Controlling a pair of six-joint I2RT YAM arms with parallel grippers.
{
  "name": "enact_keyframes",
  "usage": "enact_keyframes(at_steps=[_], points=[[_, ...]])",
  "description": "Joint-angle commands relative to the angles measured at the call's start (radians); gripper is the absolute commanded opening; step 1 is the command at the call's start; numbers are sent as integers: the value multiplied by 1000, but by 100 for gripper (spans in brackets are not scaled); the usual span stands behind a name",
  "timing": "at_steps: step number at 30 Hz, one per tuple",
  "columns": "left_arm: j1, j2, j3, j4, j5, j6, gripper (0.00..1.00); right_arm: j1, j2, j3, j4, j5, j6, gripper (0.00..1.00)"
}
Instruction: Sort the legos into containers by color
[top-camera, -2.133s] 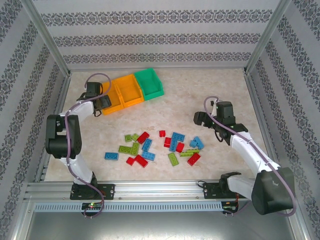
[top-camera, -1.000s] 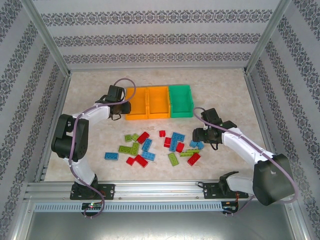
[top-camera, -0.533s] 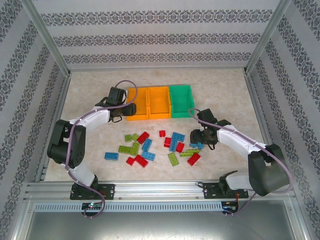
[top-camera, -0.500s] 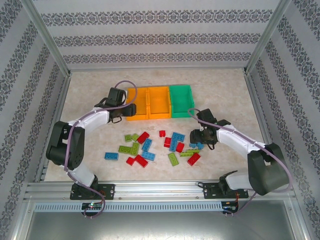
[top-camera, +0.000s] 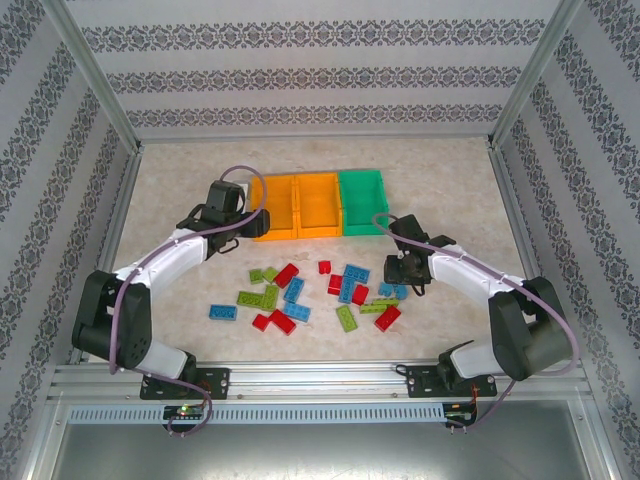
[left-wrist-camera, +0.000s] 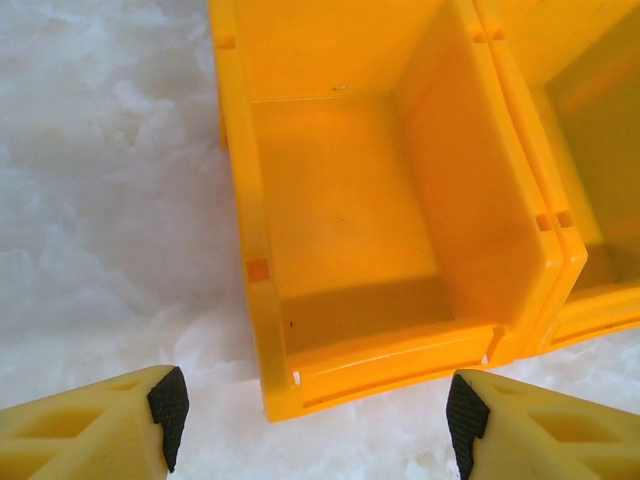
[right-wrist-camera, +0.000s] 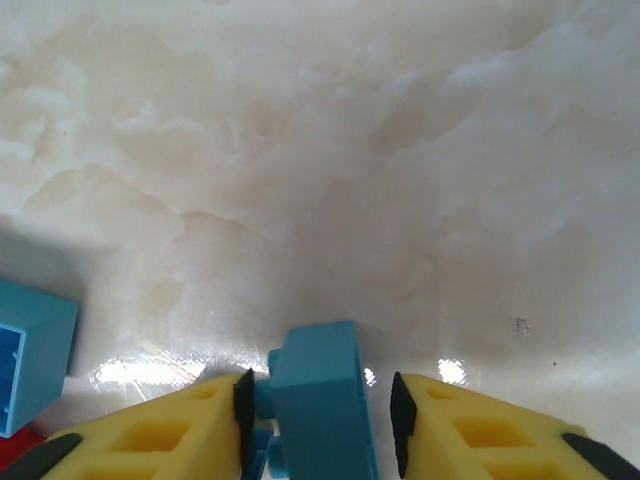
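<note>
The marbled tabletop (right-wrist-camera: 420, 150) shines glossy, the orange bin (left-wrist-camera: 245, 200) and blue brick (right-wrist-camera: 315, 400) are smooth plastic, the fingers (left-wrist-camera: 90, 430) matt.

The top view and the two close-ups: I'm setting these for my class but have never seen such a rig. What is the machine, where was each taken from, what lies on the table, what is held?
Two robot arms are bolted to the near edge of a table; each ends in a two-finger gripper. The wide picture comes from a fixed camera above and behind them. The two close-ups come from cameras on the wrists, so the yellow fingers there are the robot's own. On the table lie red, blue and green bricks and a row of three bins, two orange, one green. The left gripper is open and empty, at the end orange bin's near corner. The right gripper has a blue brick between its fingers; whether it grips yet I cannot tell.
</note>
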Motion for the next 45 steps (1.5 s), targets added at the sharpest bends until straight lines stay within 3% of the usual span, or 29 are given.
enact_keyframes(at_steps=[1, 11, 22, 29, 33, 37, 45], points=[[-14, -30, -29, -13, -9, -26, 71, 7, 8, 18, -8, 20, 6, 42], [-18, -94, -86, -5, 10, -45, 72, 27, 46, 26, -21, 15, 8, 47], [-17, -159, -134, -8, 8, -63, 72, 26, 30, 41, -26, 37, 0, 26], [-18, -188, -158, -27, 2, -60, 73, 23, -59, 139, -65, 70, -26, 24], [-21, -197, -176, -30, 15, -64, 73, 21, -71, 218, 10, 58, -51, 24], [-37, -192, -186, -37, 34, -63, 73, 19, -3, 301, 128, 12, -68, 24], [-86, -208, -210, -57, 34, -48, 73, -2, 277, 535, 224, -2, -84, 23]])
